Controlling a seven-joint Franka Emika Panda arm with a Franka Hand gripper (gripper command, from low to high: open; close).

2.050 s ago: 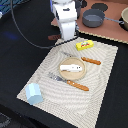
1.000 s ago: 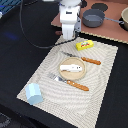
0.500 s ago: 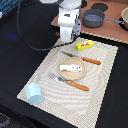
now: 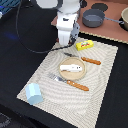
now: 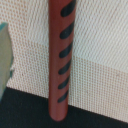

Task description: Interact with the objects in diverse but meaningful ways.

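Observation:
My gripper (image 4: 65, 46) hangs low over the far edge of the woven mat (image 4: 100, 80); its fingers are too small and hidden to read. It holds a dark-brown stick (image 4: 68, 54). The wrist view is filled by this stick (image 5: 61, 60), reddish-brown with dark slots, held over the mat's edge, and a grey-green finger shows at the left edge. A yellow packet (image 4: 84, 45) sits to the exterior view's right of the gripper. A small white oblong piece (image 4: 71, 66) rests on the tan plate (image 4: 74, 75). The pale-blue cup-like block (image 4: 34, 93) stands at the mat's near left corner.
An orange-handled knife (image 4: 91, 61) lies beyond the plate and an orange-handled fork (image 4: 72, 83) lies in front of it. A grey pot (image 4: 93, 18) stands on the brown board at the back right. A black cable loops at the exterior view's left.
The arm has come down toward the mat's far edge, carrying the dark-brown stick with it. The other objects have not moved.

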